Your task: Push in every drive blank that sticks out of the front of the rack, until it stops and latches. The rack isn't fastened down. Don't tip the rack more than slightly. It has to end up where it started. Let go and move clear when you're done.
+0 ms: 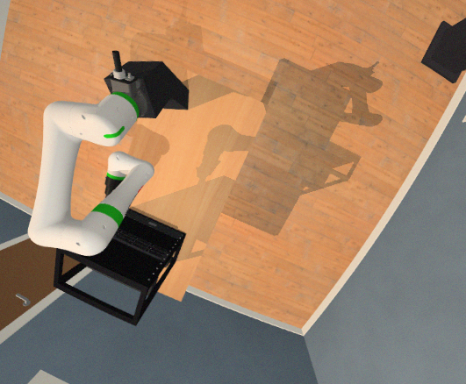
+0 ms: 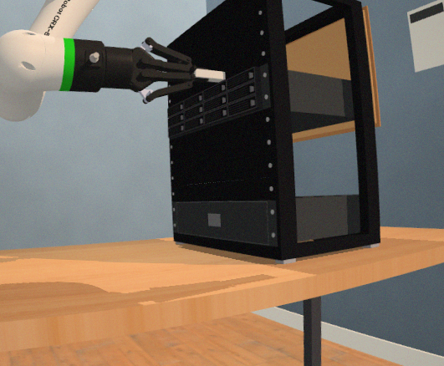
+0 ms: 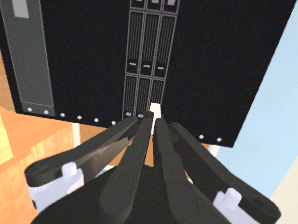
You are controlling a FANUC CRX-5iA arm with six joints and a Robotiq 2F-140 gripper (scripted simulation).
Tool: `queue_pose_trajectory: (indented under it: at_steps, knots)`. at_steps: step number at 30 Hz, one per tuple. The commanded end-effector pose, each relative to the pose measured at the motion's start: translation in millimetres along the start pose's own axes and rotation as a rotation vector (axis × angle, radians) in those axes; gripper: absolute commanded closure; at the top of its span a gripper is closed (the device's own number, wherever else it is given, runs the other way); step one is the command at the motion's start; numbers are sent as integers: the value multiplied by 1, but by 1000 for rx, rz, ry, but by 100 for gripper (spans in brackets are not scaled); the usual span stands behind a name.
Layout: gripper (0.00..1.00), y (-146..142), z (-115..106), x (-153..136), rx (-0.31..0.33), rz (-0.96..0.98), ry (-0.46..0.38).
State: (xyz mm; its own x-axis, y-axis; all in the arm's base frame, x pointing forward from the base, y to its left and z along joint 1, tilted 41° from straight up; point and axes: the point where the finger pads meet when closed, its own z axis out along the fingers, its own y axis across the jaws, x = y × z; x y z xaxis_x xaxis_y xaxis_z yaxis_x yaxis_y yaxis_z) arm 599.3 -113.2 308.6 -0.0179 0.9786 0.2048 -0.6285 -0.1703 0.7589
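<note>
Gripper (image 2: 191, 74) closed on nothing, fingertips at the drive bay.

Fingers are fully together and level, their pale tip at the top row of the drive bay (image 2: 220, 98). Rack stands upright on the wooden table (image 2: 145, 276), feet flat.

Arm (image 2: 17, 75) horizontal, hand (image 2: 193, 76) fully closed
</note>
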Motion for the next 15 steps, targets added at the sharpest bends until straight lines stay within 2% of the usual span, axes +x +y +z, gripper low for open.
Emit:
queue_pose_trajectory:
  at_steps: [1,15]
  knots:
    - [90,1,0,0,-1,0,0]
    - [90,1,8,0,-1,0,0]
